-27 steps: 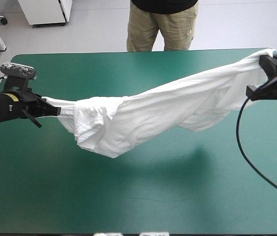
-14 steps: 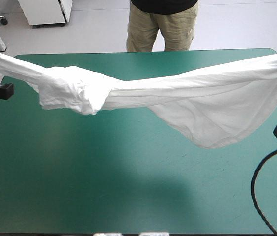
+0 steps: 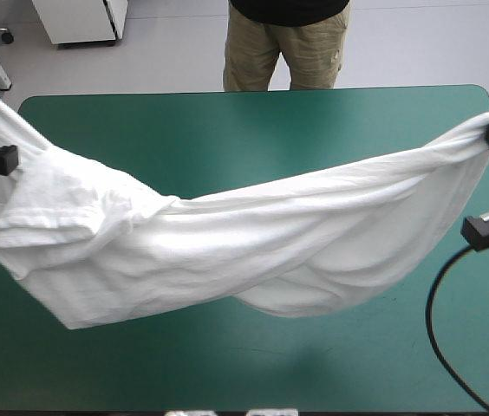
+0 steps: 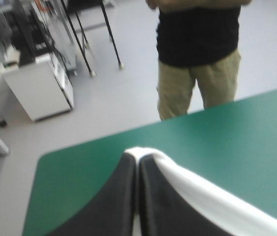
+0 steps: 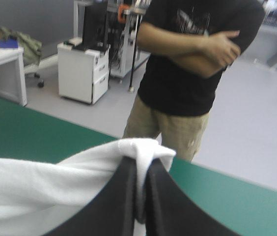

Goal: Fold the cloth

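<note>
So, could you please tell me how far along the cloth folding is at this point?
Done: the left pincer and right pincer are each shut on an end of the T-shirt, raised over the table. In hand: it hangs between them, sagging and twisted. Left: laying it flat and every fold.

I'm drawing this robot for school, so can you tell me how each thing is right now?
T-shirt: held up, stretched between both grippers, sagging in the middle.
Left gripper: shut on one end of the T-shirt.
Right gripper: shut on the other end, cloth bunched over its tip.
Table: teal-green cover, shadowed under the hanging T-shirt.
</note>
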